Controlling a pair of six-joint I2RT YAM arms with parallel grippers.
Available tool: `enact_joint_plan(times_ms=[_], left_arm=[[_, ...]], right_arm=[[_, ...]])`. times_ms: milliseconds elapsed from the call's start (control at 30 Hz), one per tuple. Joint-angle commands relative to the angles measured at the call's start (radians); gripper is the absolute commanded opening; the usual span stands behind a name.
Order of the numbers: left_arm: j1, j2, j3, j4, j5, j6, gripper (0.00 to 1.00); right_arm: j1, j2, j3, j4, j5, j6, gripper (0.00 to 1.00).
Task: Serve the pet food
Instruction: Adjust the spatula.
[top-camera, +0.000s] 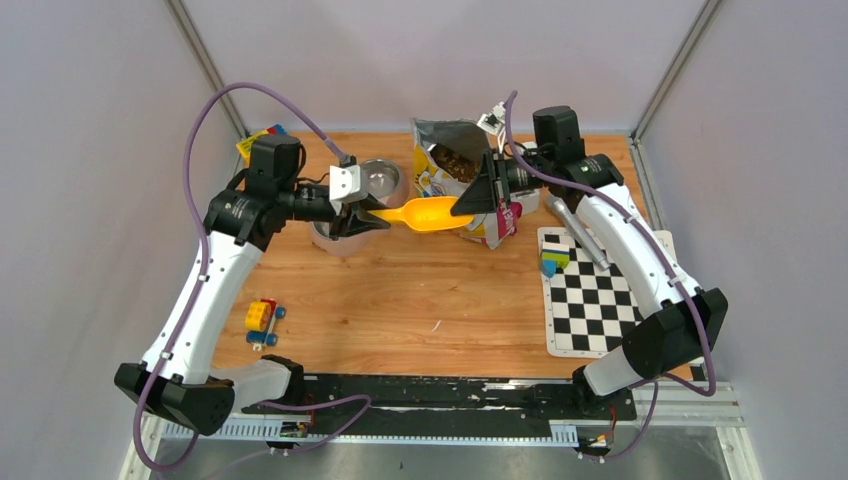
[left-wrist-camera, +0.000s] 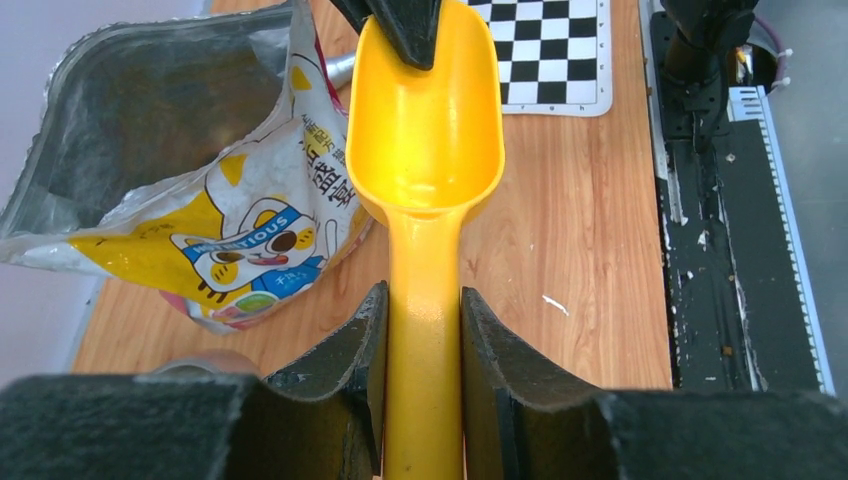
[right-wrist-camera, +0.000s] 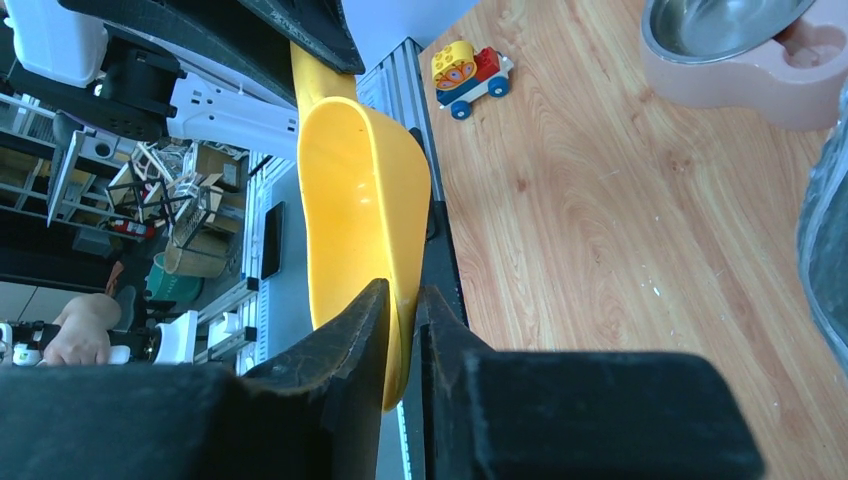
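The open yellow-and-white pet food bag (top-camera: 470, 190) stands at the back centre, with brown kibble (top-camera: 455, 162) showing inside it. My left gripper (top-camera: 365, 218) is shut on the handle of the yellow scoop (top-camera: 425, 213), held level above the table. My right gripper (top-camera: 470, 200) is slightly open around the front rim of the scoop's bowl, right in front of the bag. In the left wrist view the scoop (left-wrist-camera: 425, 130) is empty and the bag (left-wrist-camera: 230, 200) lies to its left. The right wrist view shows my right gripper (right-wrist-camera: 405, 310) slightly open around the scoop's wall (right-wrist-camera: 360, 200).
The pink double steel bowl (top-camera: 378, 180) sits behind my left gripper; it also shows in the right wrist view (right-wrist-camera: 740, 60). A toy car (top-camera: 262, 322) lies front left. A checkerboard mat (top-camera: 595, 295) at right carries coloured blocks (top-camera: 553, 260) and a silver tool (top-camera: 580, 232).
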Motion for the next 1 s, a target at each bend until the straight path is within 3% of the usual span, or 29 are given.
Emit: enact_joint_plan(times_ms=[0, 133, 200, 333, 467, 700, 967], left_arm=[[-0.001, 0.001, 0.04, 0.076, 0.035, -0.094, 0.0], [0.006, 0.003, 0.031, 0.113, 0.057, -0.143, 0.0], [0.01, 0.008, 0.03, 0.116, 0.068, -0.158, 0.0], [0.021, 0.018, 0.029, 0.114, 0.073, -0.178, 0.0], [0.043, 0.014, 0.009, 0.139, 0.069, -0.212, 0.0], [0.047, -0.027, -0.041, 0.14, -0.063, -0.194, 0.0], [0.047, -0.045, -0.059, 0.096, -0.254, -0.197, 0.0]], right_arm=[[-0.011, -0.015, 0.004, 0.059, -0.067, -0.017, 0.18], [-0.01, -0.009, 0.012, 0.06, -0.074, -0.009, 0.14], [-0.011, -0.007, 0.018, 0.058, -0.071, -0.004, 0.17], [-0.017, -0.016, 0.028, 0.055, -0.048, -0.011, 0.39], [-0.039, -0.047, 0.064, 0.031, 0.031, -0.046, 0.52], [-0.074, -0.085, 0.185, -0.058, 0.401, -0.183, 0.56], [-0.077, -0.069, 0.251, -0.026, 0.858, -0.349, 0.57]])
